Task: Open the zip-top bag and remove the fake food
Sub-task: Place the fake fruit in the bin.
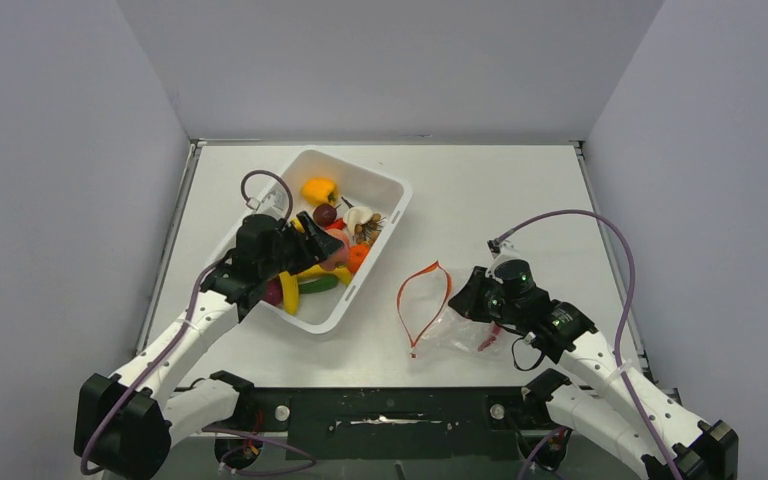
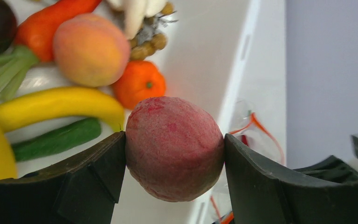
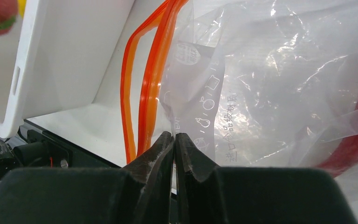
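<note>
Clear zip-top bag [image 1: 455,328], orange mouth gaping; red fake food [image 1: 489,339] inside

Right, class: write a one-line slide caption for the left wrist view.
Left hand holds a reddish toy fruit over the white tub, with a peach and banana inside.

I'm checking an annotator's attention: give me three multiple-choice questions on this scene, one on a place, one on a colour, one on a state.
1. The left tool, holding a reddish fruit, hovers over: A the tub; B bare table; C the floor.
2. The bag's zip strip is: A blue; B green; C red-orange.
3. The right tool is: A wide open; B shut on the bag; C holding a banana.
Answers: A, the top view shows it above the tub; C, the strip loops red-orange; B, its fingers pinch the clear plastic.
</note>
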### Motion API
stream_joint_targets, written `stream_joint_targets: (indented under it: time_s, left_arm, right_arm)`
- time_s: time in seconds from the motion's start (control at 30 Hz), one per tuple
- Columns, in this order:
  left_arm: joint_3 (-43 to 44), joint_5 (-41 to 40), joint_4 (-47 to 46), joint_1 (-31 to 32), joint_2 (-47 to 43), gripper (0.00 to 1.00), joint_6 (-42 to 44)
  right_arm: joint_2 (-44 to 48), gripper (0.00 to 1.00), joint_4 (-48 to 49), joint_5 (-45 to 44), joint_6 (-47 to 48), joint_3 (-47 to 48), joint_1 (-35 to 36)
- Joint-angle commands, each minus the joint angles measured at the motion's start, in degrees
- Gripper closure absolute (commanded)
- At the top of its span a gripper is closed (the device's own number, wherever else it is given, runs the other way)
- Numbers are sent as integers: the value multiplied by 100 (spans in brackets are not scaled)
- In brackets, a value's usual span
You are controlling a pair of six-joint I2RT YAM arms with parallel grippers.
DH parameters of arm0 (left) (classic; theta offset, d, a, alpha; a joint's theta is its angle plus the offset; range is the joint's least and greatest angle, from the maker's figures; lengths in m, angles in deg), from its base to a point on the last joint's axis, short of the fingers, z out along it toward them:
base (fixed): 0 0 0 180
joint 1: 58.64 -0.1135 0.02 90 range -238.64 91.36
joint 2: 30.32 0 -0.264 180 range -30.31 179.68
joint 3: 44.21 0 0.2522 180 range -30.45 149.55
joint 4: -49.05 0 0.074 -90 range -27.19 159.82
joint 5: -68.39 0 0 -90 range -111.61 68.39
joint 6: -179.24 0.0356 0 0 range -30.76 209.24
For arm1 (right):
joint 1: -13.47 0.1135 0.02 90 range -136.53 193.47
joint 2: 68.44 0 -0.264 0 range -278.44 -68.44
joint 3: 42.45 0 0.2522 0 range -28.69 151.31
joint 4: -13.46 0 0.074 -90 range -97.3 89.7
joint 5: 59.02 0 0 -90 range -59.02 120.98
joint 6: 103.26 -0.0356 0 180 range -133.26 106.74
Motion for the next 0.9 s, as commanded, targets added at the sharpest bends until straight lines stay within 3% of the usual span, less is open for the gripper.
stream_joint_targets:
  time_s: [0.0, 0.07, 0.17, 0.2, 0.6, 0.87]
  left_arm:
    - [-236, -653, 823, -24, -235, 67, 537]
    - [-256, -1076, 1130, -24, -281, 57, 687]
    - [-123, -1415, 1660, -24, -392, 28, 916]
    - [-96, -1445, 1712, -24, -441, 24, 947]
    - [239, -1260, 1952, -24, -502, 21, 941]
    - [230, -85, 748, 6, -1127, 25, 386]
  right_arm:
    - [79, 91, 67, -182, -99, -25, -25]
    - [62, 91, 106, -171, -100, -26, -25]
    - [29, 91, 158, -160, -109, 0, -21]
    - [26, 91, 195, -155, -109, -4, -26]
    - [-138, 91, 396, -11, -129, -26, -25]
    - [-7, 91, 580, -30, -124, -52, -25]
